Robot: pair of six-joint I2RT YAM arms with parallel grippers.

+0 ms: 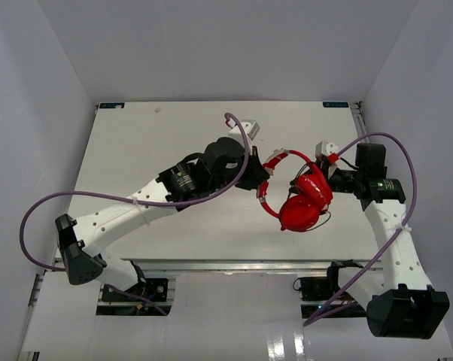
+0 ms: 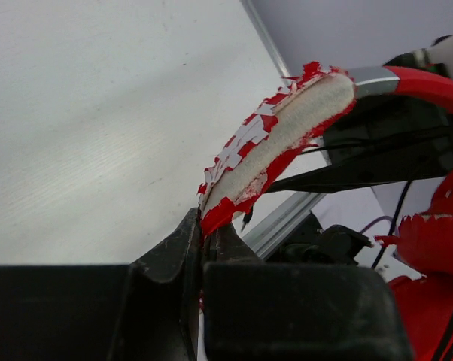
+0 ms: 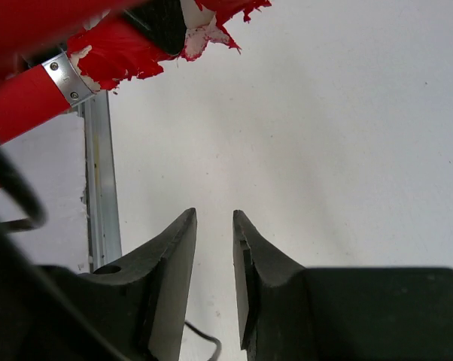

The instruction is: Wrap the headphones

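Note:
The red headphones hang in the air right of the table's middle, cups together toward the near edge and headband arching toward the back. My left gripper is shut on the headband's worn padding, where torn red cover exposes white foam; in the left wrist view the left gripper pinches its end. My right gripper sits just right of the headphones. In the right wrist view the right gripper stands open over bare table, nothing between its fingers. A thin black cable shows below the fingers.
Purple robot cables loop beside each arm. The white table is walled in on three sides. An aluminium rail runs along its near edge. The headband's metal hinge bracket is at the top left of the right wrist view.

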